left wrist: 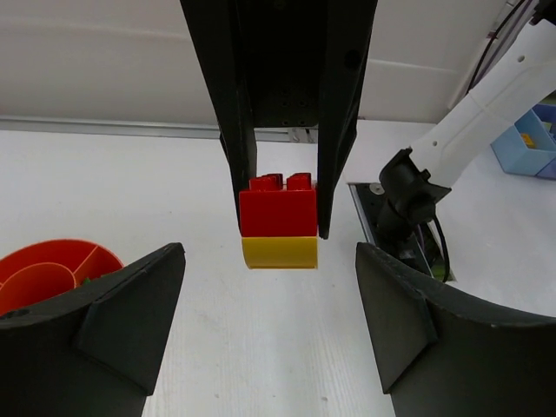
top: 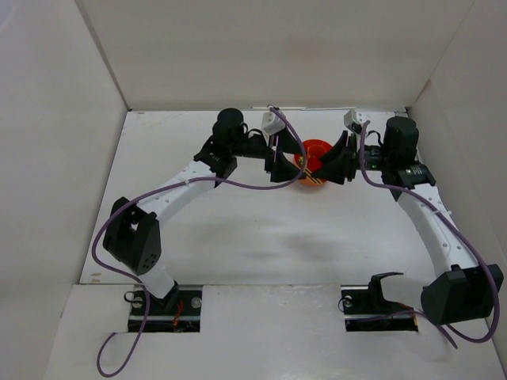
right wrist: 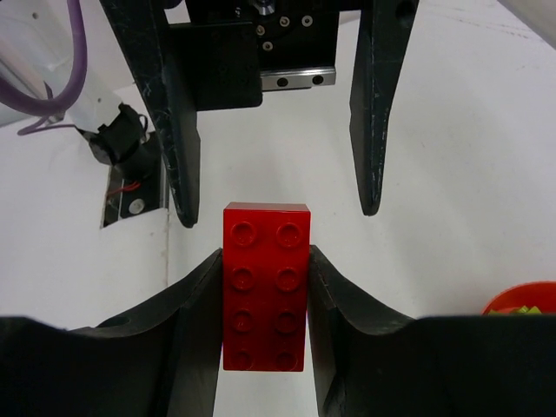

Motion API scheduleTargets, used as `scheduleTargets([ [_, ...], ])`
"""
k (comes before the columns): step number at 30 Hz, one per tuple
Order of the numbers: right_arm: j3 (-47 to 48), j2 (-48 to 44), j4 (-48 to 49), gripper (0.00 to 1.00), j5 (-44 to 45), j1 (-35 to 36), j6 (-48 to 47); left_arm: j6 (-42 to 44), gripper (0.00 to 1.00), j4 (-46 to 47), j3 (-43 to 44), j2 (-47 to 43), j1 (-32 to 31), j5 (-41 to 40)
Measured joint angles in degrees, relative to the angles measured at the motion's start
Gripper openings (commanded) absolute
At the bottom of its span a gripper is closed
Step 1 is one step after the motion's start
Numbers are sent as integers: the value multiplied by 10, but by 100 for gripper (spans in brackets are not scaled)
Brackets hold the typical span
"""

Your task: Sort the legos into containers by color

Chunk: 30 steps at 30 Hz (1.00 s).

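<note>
My right gripper [right wrist: 265, 261] is shut on a red two-by-four lego [right wrist: 265, 287], held by its long sides. In the left wrist view this red lego [left wrist: 278, 211] hangs between the right arm's fingers [left wrist: 239, 139] with a yellow lego [left wrist: 280, 252] stuck under it, above the white table. My left gripper [left wrist: 270, 252] is open and empty, facing that stack. The orange divided bowl [top: 317, 147] sits between and just behind both grippers. Its rim shows in the left wrist view [left wrist: 52, 256] and the right wrist view [right wrist: 521, 291], with green and lime pieces inside.
White walls [top: 261, 55] close in the table at the back and both sides. The right arm's base and cable slot [left wrist: 408, 208] lie beyond the held stack. The left arm's purple cable [top: 238, 184] loops over the table.
</note>
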Motion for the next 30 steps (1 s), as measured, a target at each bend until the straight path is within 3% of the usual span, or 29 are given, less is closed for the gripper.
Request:
scheduleTargets([
  [6,0,0,1,7,4,22,-24,-10,68,0,-13,-1,0,0],
  [13,0,-20,1,8,42,37,-45,-24,40,4,-13,-1,0,10],
  [22,0,-25,5,9,66,37,-45,-22,19,8,-13,-1,-5,13],
  [25,0,-25,5,15,65,40,-44,-23,12,8,-13,-1,-5,17],
  [27,0,-25,5,16,63,40,-44,-24,1,9,-13,-1,-5,19],
  [30,0,-25,6,20,59,40,-44,-28,0,13,-13,-1,-5,21],
])
